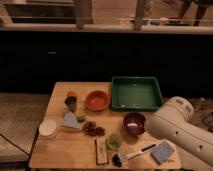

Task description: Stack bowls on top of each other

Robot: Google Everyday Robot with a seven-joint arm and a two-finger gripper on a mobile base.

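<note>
1. On the wooden table [65,147], the orange bowl [97,100] sits near the back, just left of the green tray [136,93].
2. The dark purple bowl [134,123] sits apart from it, closer to the front and more to the right. The two bowls are not stacked.
3. A small green cup [114,141] is near the purple bowl, in front and to its left.
4. A white round container [48,128] sits at the left edge.
5. The big white arm [175,125] comes in from the right, right beside the purple bowl.
6. The gripper is out of sight, so I cannot tell if it is open or holding anything.
</note>
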